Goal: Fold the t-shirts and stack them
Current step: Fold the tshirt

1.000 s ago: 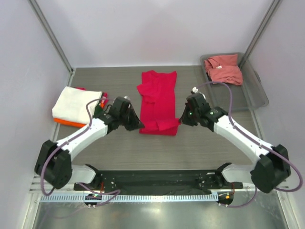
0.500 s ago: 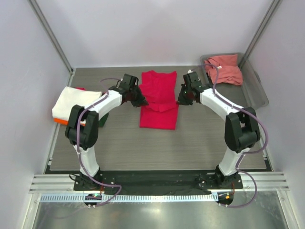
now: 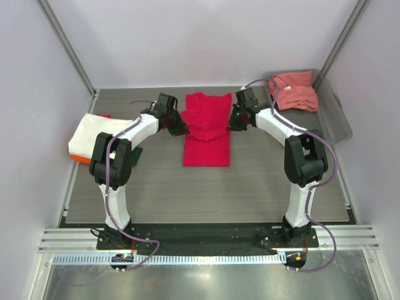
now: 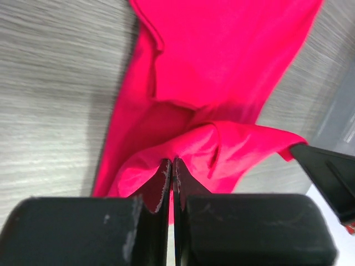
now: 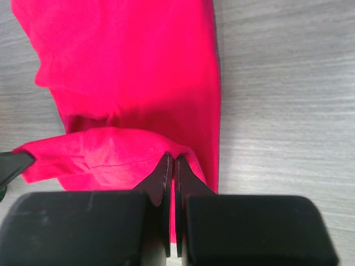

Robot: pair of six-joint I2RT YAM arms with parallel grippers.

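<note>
- Your surroundings: a grey tray point(image 3: 335, 127) sits far right with a salmon shirt point(image 3: 292, 90) bunched in it. A cream shirt point(image 3: 95, 133) tops the stack at far left, with an orange shirt point(image 3: 79, 159) showing beneath it. Both are well apart from the claws.
- The crimson shirt point(image 3: 206, 149) lies mid-table, lengthwise away from the arm bases.
- Your left claw point(image 3: 180, 130) is clamped on the crimson shirt's left edge and your right claw point(image 3: 232, 124) on its right edge.
- Both wrist views show the jaws pinched tight on thin cloth, with a raised fold strung between the claws above the flat layer.
- Against a second ago: both claws were higher up, over the shirt's near part. They now stand over the shirt's far half, with the fold carried along.
</note>
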